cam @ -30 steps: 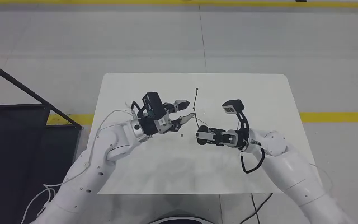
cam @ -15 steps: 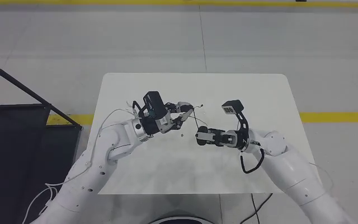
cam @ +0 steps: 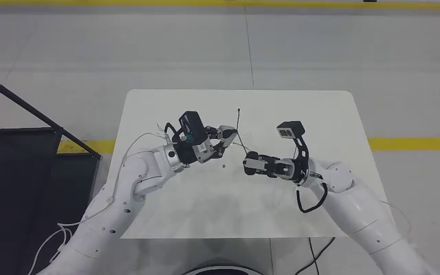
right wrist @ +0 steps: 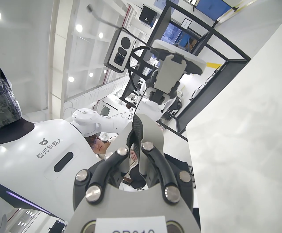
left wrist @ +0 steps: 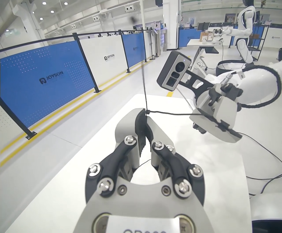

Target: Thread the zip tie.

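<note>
A thin black zip tie (cam: 237,120) is held above the white table (cam: 309,117) by both grippers. My left gripper (cam: 234,137) is shut on it partway along. In the left wrist view the zip tie (left wrist: 143,77) rises from the left gripper (left wrist: 146,113) to a small head at its free end. A second stretch runs sideways to my right gripper (left wrist: 196,116). My right gripper (cam: 246,163) is shut on that other end. The right wrist view shows the right gripper (right wrist: 137,118) pinching the strand, with the left gripper (right wrist: 155,82) beyond it and the zip tie (right wrist: 103,21) tip above.
The table's bare surface (cam: 206,206) spreads around both arms, its edges well away from the grippers. A black frame (cam: 34,113) stands beside the table's left edge. A black cable (cam: 313,203) loops at the right forearm.
My left gripper was open beside the zip tie a second ago; it has shut on the tie, which now bends at the grip. The right gripper shifted slightly.
</note>
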Motion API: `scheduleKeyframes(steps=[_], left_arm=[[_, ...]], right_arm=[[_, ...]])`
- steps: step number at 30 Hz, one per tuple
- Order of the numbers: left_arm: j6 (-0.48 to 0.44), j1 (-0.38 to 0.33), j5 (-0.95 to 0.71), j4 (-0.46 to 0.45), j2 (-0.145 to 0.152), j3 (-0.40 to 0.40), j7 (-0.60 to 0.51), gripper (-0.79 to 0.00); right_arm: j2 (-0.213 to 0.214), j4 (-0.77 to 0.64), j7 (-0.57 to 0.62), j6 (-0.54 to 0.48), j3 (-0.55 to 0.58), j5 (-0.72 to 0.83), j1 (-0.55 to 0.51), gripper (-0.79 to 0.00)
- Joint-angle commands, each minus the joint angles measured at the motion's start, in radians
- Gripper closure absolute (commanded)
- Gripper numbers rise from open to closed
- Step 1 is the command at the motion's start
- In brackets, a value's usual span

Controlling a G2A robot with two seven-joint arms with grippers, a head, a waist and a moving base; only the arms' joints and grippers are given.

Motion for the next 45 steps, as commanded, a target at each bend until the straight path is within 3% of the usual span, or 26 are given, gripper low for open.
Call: scheduleKeyframes(steps=[1,22,45], left_arm=[[0.002,0.0,0.005,0.001,-0.001,0.0,-0.01,0.0],[-0.056,0.001,0.063,0.029,-0.003,0.021,-0.103,0.0],[-0.133,0.052,0.148,0.012,0.006,0.02,-0.1,0.0]], right_arm=[[0.002,-0.002,-0.005,-0.005,0.003,0.005,-0.002,0.0],[0.012,-0.025,-0.001,-0.001,0.055,0.081,-0.031,0.0],[0.009,-0.038,0.007,0.007,0.142,0.126,-0.076,0.0]])
